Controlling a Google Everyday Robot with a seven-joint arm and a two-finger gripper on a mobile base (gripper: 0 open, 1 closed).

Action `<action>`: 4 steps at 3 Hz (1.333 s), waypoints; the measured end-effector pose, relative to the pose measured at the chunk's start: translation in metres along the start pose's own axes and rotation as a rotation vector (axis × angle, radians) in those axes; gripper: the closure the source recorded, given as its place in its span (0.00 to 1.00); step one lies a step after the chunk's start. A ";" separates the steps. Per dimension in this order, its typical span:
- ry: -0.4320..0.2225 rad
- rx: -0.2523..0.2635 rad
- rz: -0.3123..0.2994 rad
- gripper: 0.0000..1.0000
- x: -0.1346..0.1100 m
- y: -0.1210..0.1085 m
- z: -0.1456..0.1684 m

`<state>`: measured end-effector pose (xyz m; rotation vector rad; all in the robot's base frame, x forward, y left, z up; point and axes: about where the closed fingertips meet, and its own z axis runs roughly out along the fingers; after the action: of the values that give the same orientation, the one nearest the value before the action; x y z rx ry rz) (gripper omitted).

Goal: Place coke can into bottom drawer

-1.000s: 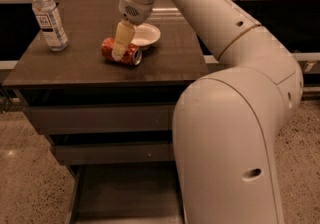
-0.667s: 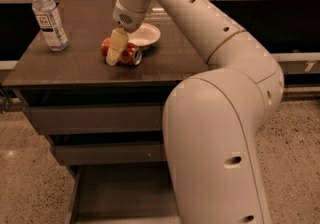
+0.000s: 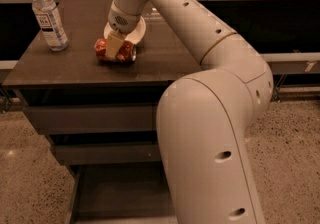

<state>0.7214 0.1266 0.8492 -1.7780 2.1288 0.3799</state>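
End effector (image 3: 115, 46) comes down over the coke can (image 3: 128, 53), which lies sideways on the surface (image 3: 60, 64) just in front of the bowl (image 3: 138, 31), while its fingers are closing, so whether it grips cannot be told and the open bottom drawer (image 3: 120, 193) below the bowl waits.

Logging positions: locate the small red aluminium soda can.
Camera view: the red can lies left of centre on the dark tabletop, before the white bowl, under the gripper.

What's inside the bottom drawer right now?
Only its dark floor shows in the bottom drawer; the arm covers its right part. The coke can lies on the tabletop, beneath the hand.
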 end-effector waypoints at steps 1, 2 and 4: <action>-0.010 0.014 -0.012 0.84 -0.005 -0.001 -0.006; -0.042 0.060 -0.043 0.84 -0.011 -0.002 -0.030; -0.146 0.164 -0.091 0.98 -0.016 0.010 -0.096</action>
<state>0.7053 0.1026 0.9429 -1.6939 1.9139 0.2925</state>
